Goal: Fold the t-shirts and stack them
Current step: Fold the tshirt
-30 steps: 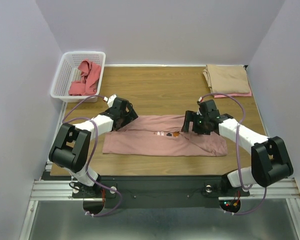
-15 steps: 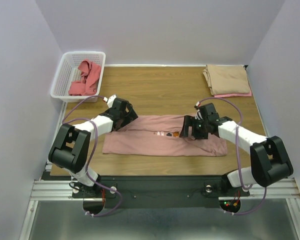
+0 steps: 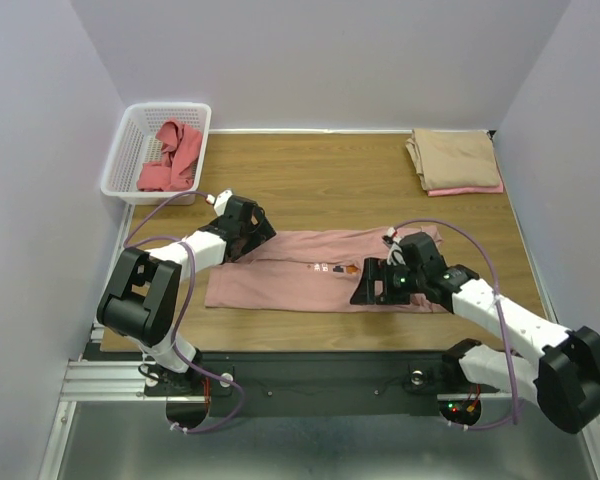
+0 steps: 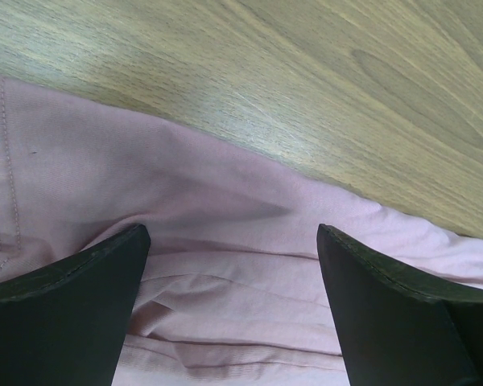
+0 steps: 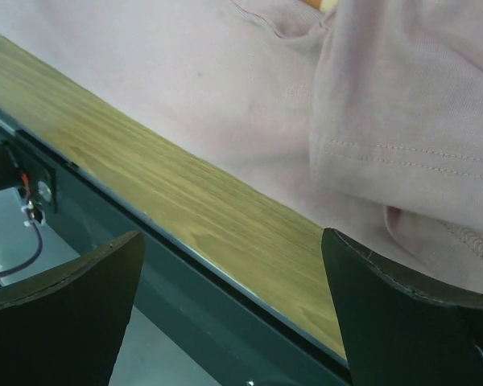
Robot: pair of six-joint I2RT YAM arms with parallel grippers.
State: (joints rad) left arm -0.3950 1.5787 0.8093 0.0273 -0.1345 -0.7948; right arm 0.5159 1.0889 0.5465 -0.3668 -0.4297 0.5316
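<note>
Right tool [image 3: 365, 288], jaws apart and empty, has swung from the far side of the pink t-shirt [image 3: 280, 280] to its near edge; left tool [image 3: 252, 230] stays wide over the far edge. Spread across the surface [image 3: 320, 185], the shirt seems ready for another fold.

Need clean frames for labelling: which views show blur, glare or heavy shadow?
Top external: sharp and evenly lit, only soft shadows on the pink t-shirt. Left wrist: pale sheen on the table, cloth folds crisp, gripper fingers dark and featureless. Right wrist: hem stitching sharp, gripper fingers underexposed.
</note>
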